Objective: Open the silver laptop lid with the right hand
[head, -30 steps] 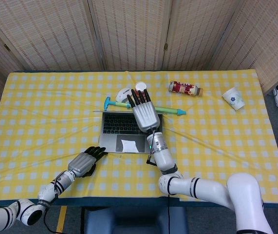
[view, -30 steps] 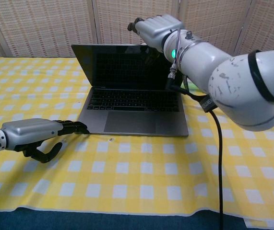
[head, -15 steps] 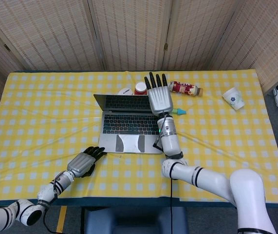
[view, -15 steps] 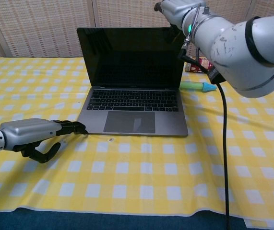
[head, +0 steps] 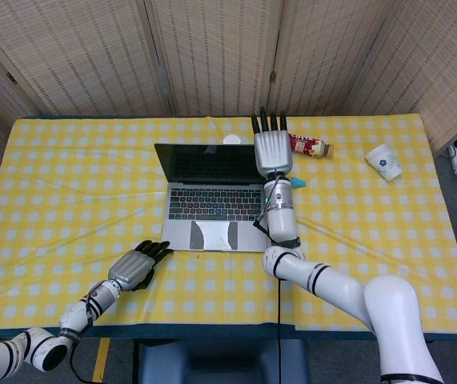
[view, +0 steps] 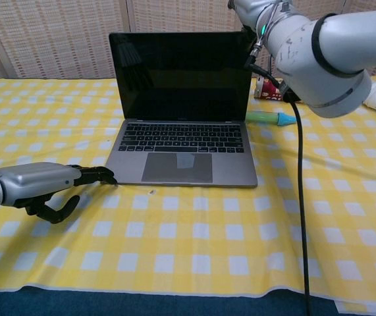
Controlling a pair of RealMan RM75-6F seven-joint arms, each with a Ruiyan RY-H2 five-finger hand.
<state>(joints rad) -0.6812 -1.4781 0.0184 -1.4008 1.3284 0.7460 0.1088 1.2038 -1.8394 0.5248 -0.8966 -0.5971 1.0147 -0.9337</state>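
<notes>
The silver laptop (head: 212, 208) stands open in the middle of the table, its dark screen (view: 181, 76) close to upright and the keyboard (view: 181, 137) exposed. My right hand (head: 272, 148) is at the lid's top right corner with its fingers straight and together, lying flat against the lid's upper edge; in the chest view this right hand (view: 253, 10) is mostly cut off at the top. My left hand (head: 136, 266) rests on the tablecloth and holds nothing; the left hand's fingertips (view: 99, 175) lie just off the laptop's front left corner.
A bottle (head: 308, 145) lies behind the right hand and a paper cup (head: 383, 161) lies tipped at the far right. A green and teal stick (view: 267, 118) pokes out right of the laptop. A small white object (head: 230, 138) peeks over the lid.
The lid has swung from partly raised to nearly upright. My right hand has moved back and up with its top edge. The left hand has stayed put.
</notes>
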